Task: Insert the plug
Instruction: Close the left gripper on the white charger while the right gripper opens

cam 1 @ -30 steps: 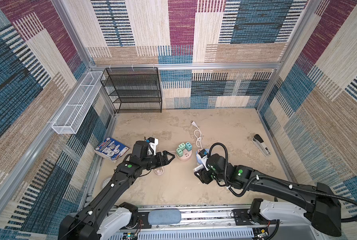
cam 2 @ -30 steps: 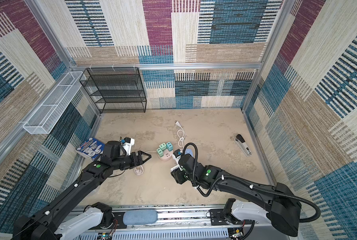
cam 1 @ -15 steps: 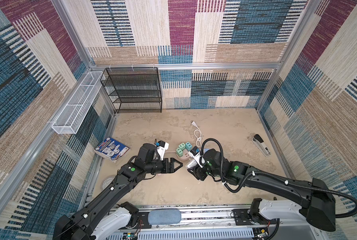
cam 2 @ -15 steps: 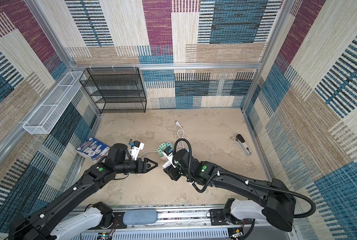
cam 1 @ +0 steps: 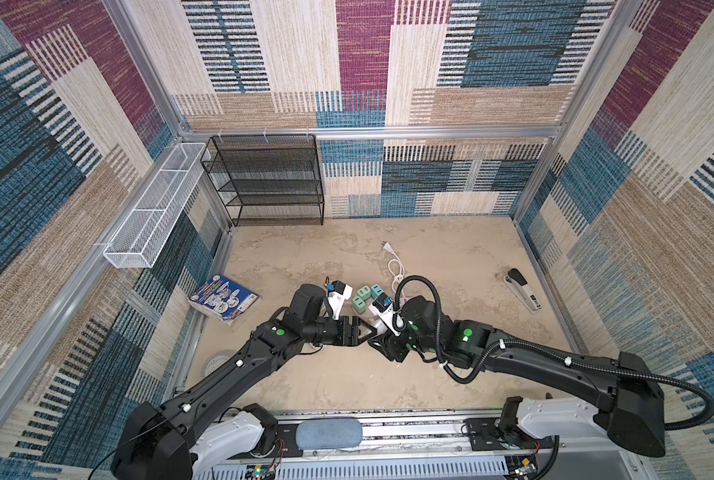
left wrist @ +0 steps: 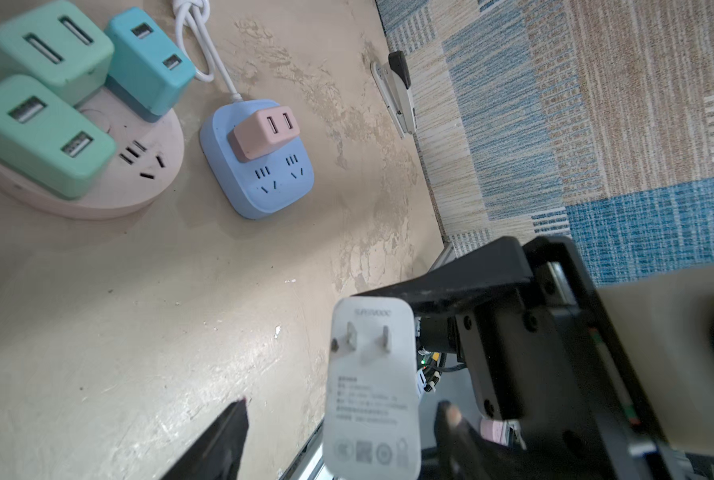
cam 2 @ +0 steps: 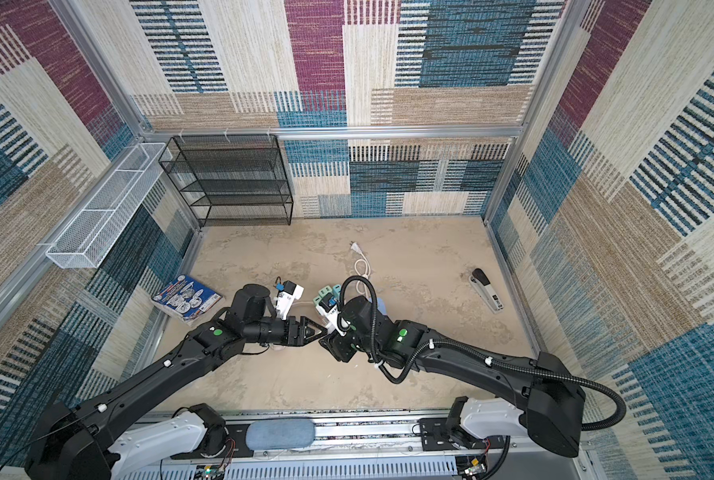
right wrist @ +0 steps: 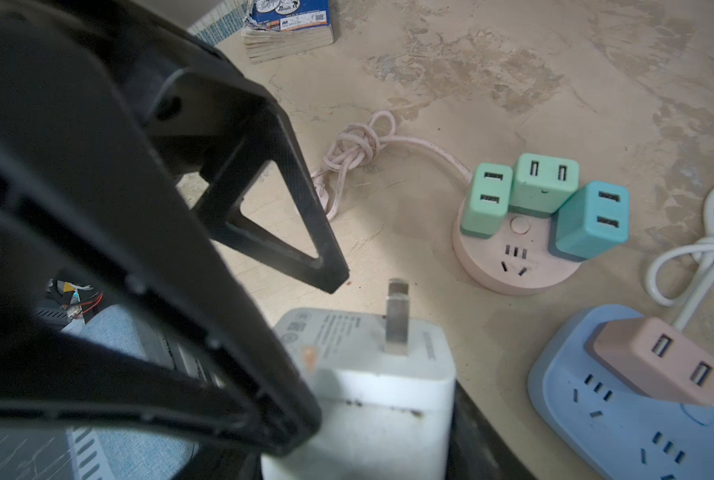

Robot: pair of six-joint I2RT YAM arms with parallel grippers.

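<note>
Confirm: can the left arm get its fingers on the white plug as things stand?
Likely yes. The white plug hangs between the open left fingers, with nothing else in the gap. The right fingers hold it by the end away from its prongs, leaving the pronged end bare.

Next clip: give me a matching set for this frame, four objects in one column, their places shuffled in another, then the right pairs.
Things:
1. white charger
2. pink charger
3. stapler
4. book

Places:
A. lying at the left edge of the table
B. held in the right gripper
C. lying near the table's right edge
D. plugged into the blue socket block

Pairs: 1-B, 2-D, 3-C, 4-A
</note>
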